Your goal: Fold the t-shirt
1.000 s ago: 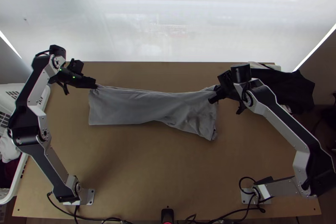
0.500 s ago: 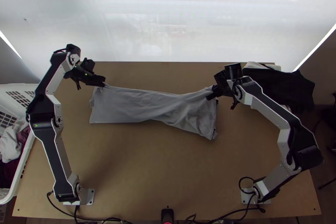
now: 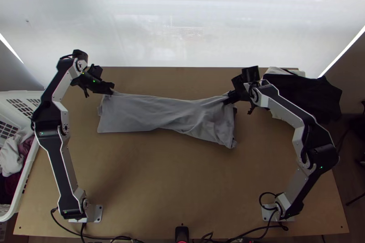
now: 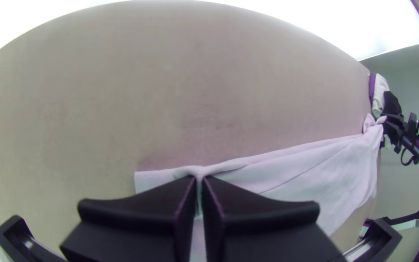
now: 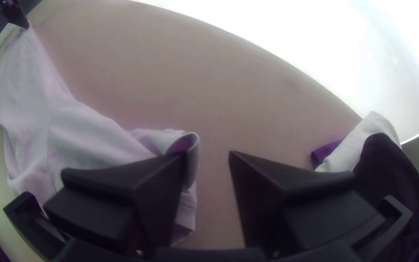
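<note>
Across the far half of the surface (image 3: 173, 174), the grey t-shirt (image 3: 137, 115) lies as a narrow, creased strip, its long axis running left to right from one arm's reach to the other's. Left hand (image 4: 198, 180): fingers together, clamped on the far left corner. Right hand (image 5: 208, 156): fingers apart at the far right corner, a curled edge of cloth beside one fingertip. Nearest that corner, the right hand probably needs a slight shift toward the left arm before closing.
</note>
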{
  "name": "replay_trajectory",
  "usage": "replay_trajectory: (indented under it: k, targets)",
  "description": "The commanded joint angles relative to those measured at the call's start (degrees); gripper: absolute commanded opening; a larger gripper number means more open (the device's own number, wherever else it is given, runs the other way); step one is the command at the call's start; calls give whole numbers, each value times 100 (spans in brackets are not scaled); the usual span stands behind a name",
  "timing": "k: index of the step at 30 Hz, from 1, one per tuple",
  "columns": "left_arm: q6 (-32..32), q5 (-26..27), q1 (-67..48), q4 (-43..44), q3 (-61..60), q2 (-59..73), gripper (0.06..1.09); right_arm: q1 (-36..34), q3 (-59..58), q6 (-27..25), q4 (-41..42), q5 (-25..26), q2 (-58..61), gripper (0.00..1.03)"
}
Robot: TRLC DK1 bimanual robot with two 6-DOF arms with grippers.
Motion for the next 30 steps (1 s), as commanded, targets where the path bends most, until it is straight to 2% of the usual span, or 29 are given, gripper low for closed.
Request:
replay_trajectory:
  k: [1, 3, 4, 6, 11, 18, 23, 30]
  targets:
    - [-92, 98, 91, -16, -186, -289, 73, 24, 65, 132, -21, -1, -34, 99]
    - [-92, 133, 109, -7, -362, -641, 91, 95, 74, 194, -30, -1, -245, 98]
    - [-92, 133, 109, -7, -459, -843, 97, 130, 91, 229, -30, -1, -368, 98]
    - [-92, 133, 126, 28, -740, -1283, 101, 235, 127, 238, -47, -1, -658, 98]
    - [-13, 133, 328, 212, -1768, -2179, 102, 649, 329, 238, -417, -1, -1141, 98]
    - [110, 62, 548, 1065, -3219, -2627, 102, 1360, 285, 369, -636, 8, -1264, 98]
    - [66, -61, 469, 1469, -3456, -2513, 102, 1721, 100, 404, -628, 8, -1167, 98]
    - [-40, -131, 276, 1531, -3456, -2223, 102, 1835, -14, 404, -628, 8, -1080, 98]
